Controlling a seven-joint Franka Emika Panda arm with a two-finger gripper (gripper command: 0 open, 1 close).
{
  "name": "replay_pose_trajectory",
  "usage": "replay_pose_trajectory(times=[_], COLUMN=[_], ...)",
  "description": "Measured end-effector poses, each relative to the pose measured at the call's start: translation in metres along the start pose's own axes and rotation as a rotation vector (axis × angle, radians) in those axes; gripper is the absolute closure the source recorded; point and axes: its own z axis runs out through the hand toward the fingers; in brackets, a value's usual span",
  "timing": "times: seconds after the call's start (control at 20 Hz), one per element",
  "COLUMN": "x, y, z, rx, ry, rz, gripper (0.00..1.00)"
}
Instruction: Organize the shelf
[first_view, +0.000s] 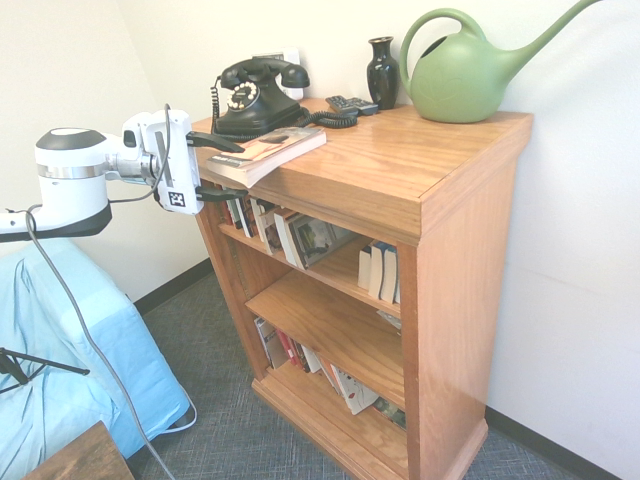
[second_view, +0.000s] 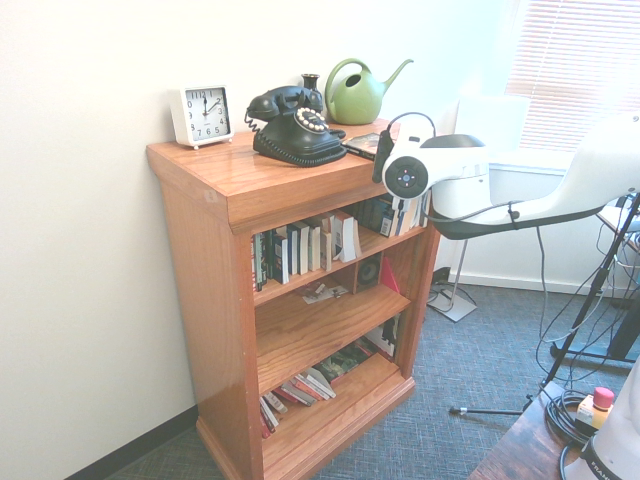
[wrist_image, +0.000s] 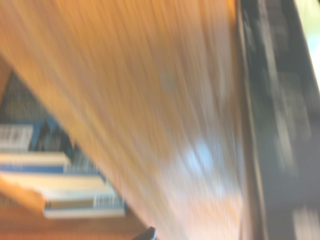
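The shelf is an oak bookcase with a thick overhanging top and rows of books on its tiers. A paperback book lies flat on the top at the corner nearest the arm, also seen as book. My gripper stands open at that corner, with one black finger above the book and the other below the edge of the top. In the second exterior view the gripper is mostly hidden by the wrist. The wrist view is blurred: the shelf's wooden edge and a dark band beside it.
On the top stand a black rotary phone, a black vase, a green watering can, a remote and a white clock. A blue-covered object sits under the arm. Walls lie behind and beside the shelf.
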Motion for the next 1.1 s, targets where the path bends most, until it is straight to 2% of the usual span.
replay_pose_trajectory(times=[0.15, 0.2, 1.1], x=[0.006, 0.007, 0.009], y=[-0.011, -0.013, -0.012], z=[0.006, 0.008, 0.016], rx=[0.024, 0.028, 0.036], ry=[0.018, 0.022, 0.050], rz=[-0.008, -0.010, -0.028], gripper=[0.00, 1.00, 1.00])
